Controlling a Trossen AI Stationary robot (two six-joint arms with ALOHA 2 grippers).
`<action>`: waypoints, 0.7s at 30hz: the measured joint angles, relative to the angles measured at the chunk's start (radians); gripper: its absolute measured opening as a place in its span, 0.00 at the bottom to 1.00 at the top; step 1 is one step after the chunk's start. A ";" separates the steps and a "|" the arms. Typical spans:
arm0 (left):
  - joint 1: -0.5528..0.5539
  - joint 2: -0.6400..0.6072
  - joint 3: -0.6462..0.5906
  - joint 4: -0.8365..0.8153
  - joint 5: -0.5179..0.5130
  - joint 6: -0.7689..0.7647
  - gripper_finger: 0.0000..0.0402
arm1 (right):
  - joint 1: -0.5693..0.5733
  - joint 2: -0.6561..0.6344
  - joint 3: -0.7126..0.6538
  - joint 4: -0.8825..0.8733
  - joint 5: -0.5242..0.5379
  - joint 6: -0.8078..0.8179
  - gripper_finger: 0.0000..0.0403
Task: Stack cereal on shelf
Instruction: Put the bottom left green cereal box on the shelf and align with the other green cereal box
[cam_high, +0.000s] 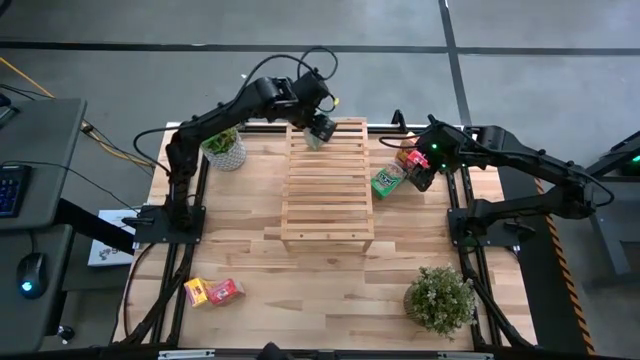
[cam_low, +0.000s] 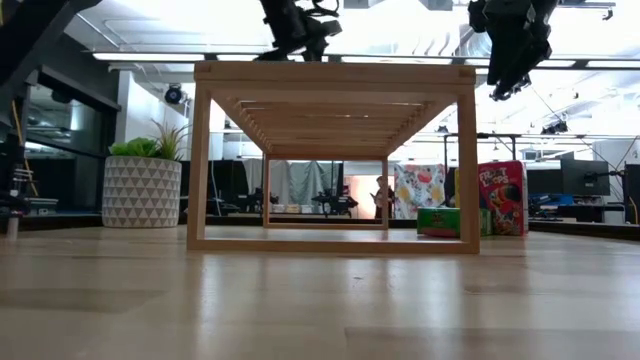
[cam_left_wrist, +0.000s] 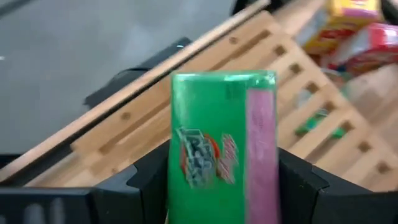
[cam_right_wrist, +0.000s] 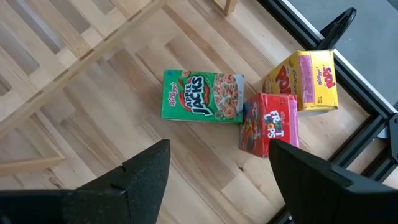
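**Green box poised over the rack's far end**

The left gripper (cam_high: 321, 128) held a green cereal box (cam_left_wrist: 222, 146) between its jaws above the shelf (cam_high: 327, 185)'s far edge, the box's long axis running out from the jaws. Beside the shelf, the right gripper (cam_high: 420, 168) hovered, jaws wide, over three more boxes (cam_right_wrist: 203, 96).

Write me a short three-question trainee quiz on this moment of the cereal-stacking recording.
1. True or false: the left claw holds a green cereal box over the shelf.
2. Which box lies flat below the open right claw? A yellow, B green, C red.
3. How many cereal boxes sit at the table's near left corner?

Key: 1 true. 2 B, the green box. 3 two, one yellow, one red.
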 joint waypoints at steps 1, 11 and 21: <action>-0.005 -0.001 0.000 -0.007 -0.030 -0.011 0.51 | 0.000 0.000 0.000 0.002 0.000 0.000 0.66; -0.042 -0.009 0.000 -0.082 -0.205 -0.138 0.51 | 0.000 0.000 0.000 0.008 0.001 0.001 0.66; -0.038 -0.009 0.000 -0.141 -0.307 -0.327 0.51 | 0.000 0.000 0.000 0.009 0.001 0.003 0.66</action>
